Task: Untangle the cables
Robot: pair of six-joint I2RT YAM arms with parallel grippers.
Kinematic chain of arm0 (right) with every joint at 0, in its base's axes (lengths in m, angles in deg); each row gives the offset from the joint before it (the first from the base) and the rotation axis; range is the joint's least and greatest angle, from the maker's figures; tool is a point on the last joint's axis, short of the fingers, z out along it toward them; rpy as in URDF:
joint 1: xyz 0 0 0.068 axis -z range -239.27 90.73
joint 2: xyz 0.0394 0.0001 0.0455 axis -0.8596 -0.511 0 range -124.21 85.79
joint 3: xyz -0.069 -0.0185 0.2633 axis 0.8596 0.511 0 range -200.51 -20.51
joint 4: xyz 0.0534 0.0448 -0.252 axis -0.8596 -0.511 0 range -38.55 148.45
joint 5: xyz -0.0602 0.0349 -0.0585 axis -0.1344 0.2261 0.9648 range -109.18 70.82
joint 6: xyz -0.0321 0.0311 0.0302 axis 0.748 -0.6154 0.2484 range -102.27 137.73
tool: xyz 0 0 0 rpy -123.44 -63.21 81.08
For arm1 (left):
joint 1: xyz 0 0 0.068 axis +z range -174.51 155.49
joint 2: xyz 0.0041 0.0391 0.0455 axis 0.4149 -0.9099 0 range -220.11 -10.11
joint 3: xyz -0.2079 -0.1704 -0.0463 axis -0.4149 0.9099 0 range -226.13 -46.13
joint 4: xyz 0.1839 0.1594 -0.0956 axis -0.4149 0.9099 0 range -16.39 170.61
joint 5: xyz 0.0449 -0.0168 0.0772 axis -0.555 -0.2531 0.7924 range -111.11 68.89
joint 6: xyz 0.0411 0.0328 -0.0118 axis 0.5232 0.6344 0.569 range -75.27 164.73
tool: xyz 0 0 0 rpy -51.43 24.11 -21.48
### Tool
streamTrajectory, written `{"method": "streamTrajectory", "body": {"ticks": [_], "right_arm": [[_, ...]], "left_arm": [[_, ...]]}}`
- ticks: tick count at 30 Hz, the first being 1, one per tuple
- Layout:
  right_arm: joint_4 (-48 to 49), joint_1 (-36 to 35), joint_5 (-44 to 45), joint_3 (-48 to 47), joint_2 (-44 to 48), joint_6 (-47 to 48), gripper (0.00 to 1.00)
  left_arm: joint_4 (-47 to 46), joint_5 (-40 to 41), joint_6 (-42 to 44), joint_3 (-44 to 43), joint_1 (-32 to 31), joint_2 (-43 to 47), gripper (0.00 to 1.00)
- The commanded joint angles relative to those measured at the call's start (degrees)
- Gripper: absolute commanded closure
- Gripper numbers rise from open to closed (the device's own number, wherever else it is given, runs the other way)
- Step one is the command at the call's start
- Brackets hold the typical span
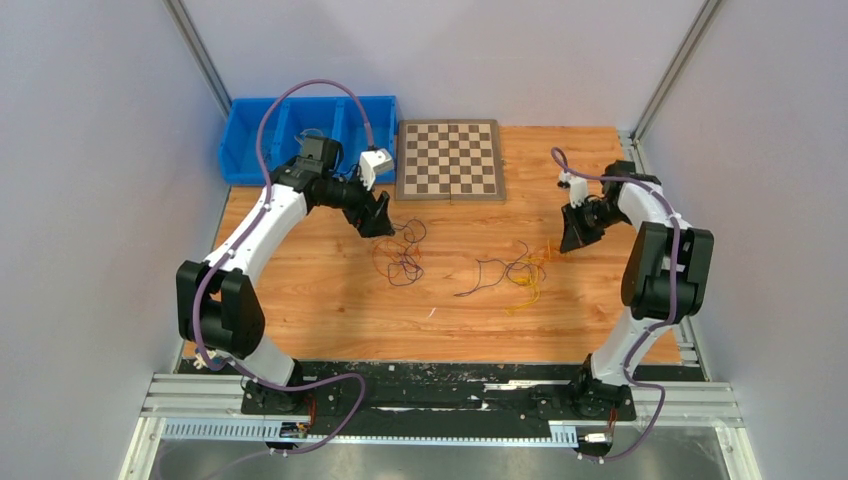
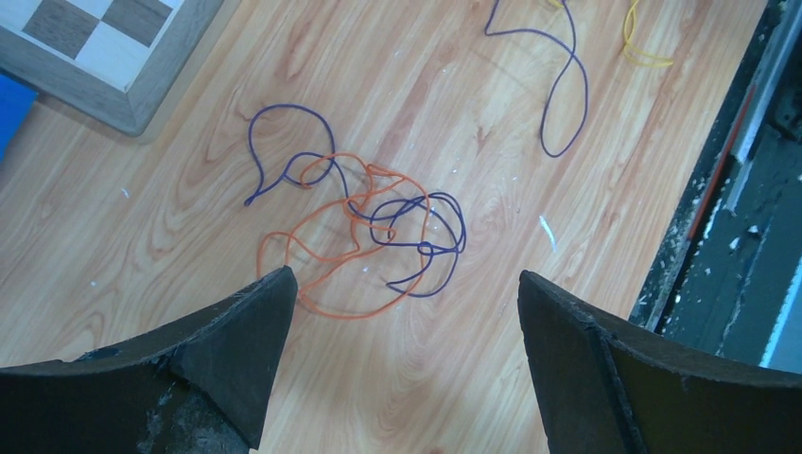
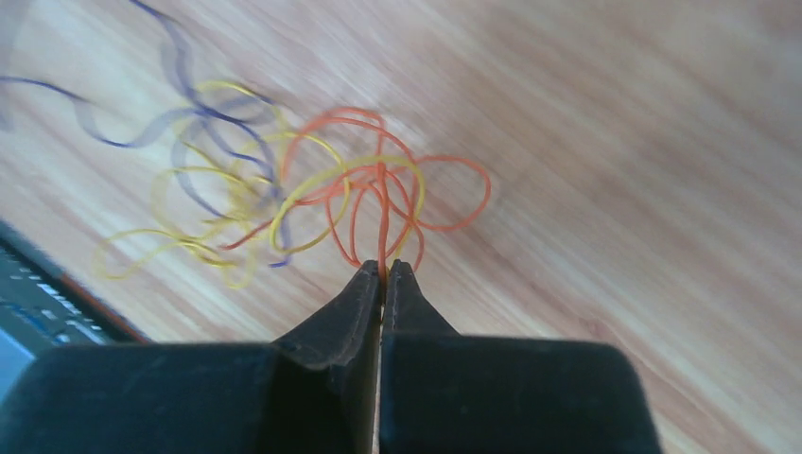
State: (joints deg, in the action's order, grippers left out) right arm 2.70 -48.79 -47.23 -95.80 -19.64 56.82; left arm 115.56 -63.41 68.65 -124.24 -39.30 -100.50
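Observation:
Thin cables lie in two clumps on the wooden table. The left clump [image 1: 402, 252] is an orange cable [image 2: 326, 251] tangled with a dark purple cable [image 2: 421, 232]. My left gripper [image 2: 407, 293] is open and empty above the table, just short of that clump. The right clump [image 1: 525, 272] holds yellow [image 3: 203, 203], orange [image 3: 378, 189] and dark purple [image 3: 194, 104] cables. My right gripper [image 3: 383, 270] is shut on an orange strand of this clump, with the loops hanging off its tip. Its dark purple cable [image 2: 558, 85] trails out toward the left clump.
A chessboard [image 1: 449, 160] lies at the back centre; its corner shows in the left wrist view [image 2: 104, 57]. A blue bin [image 1: 300, 130] stands at the back left behind my left arm. The table's black front edge [image 2: 728, 218] runs in front of the left clump.

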Motion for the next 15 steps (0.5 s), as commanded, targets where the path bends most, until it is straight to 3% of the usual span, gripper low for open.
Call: {"method": "streamTrajectory", "body": {"ticks": [1,9,15], "right_arm": [[-4.9,-2.6,-18.1,-9.5,9.9,1.0,1.0],[-5.2,-13.2,-29.7,-16.9,19.1,-6.0,1.0],[-0.4,-17.4,-33.1,-17.2,22.6,-10.6,1.0]], "left_arm": [[-2.3,-4.8,-3.8,-2.7,3.4,3.0,0.05],[-11.3,-15.9,-9.1,-8.5,5.4,5.4,0.05],[-17.2,-18.2,-9.8,-10.0,-0.4,7.3,0.05]]}}
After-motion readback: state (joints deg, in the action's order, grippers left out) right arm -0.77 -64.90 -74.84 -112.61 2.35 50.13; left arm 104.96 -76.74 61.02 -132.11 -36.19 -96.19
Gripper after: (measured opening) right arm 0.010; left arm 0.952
